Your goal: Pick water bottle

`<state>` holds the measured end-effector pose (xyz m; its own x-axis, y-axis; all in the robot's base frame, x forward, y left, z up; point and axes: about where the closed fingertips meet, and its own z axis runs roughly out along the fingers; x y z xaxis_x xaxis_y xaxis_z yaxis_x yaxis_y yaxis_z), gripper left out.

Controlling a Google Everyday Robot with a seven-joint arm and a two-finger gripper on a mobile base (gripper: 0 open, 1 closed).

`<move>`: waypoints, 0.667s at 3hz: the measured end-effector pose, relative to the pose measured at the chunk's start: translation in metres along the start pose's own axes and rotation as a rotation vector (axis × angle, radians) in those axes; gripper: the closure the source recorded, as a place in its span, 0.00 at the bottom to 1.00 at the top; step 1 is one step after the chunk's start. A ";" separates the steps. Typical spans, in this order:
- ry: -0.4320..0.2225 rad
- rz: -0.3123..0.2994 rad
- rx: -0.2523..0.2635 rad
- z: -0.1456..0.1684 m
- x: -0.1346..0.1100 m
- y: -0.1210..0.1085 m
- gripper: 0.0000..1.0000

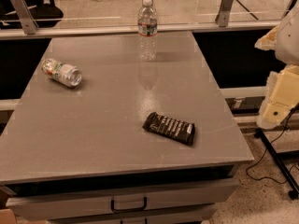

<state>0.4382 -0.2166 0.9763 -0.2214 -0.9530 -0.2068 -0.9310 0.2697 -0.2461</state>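
The one camera sits high on the near, drawer side of the grey table [93, 139] and looks down and across it toward the far glass rail [93, 29]. It stands back enough to take in the whole top (the water bottle [147, 29] stands near the far edge). The gripper [276, 107] hangs at the frame's right edge, off the table.

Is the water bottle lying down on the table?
No, the water bottle stands upright near the far edge of the table, while the gripper hangs beyond the table at the view's right edge.
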 end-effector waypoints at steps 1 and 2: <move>0.000 0.000 0.000 0.000 0.000 0.000 0.00; -0.020 0.008 0.002 0.000 -0.002 -0.005 0.00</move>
<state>0.4437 -0.2162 0.9777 -0.2227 -0.9480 -0.2273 -0.9288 0.2772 -0.2459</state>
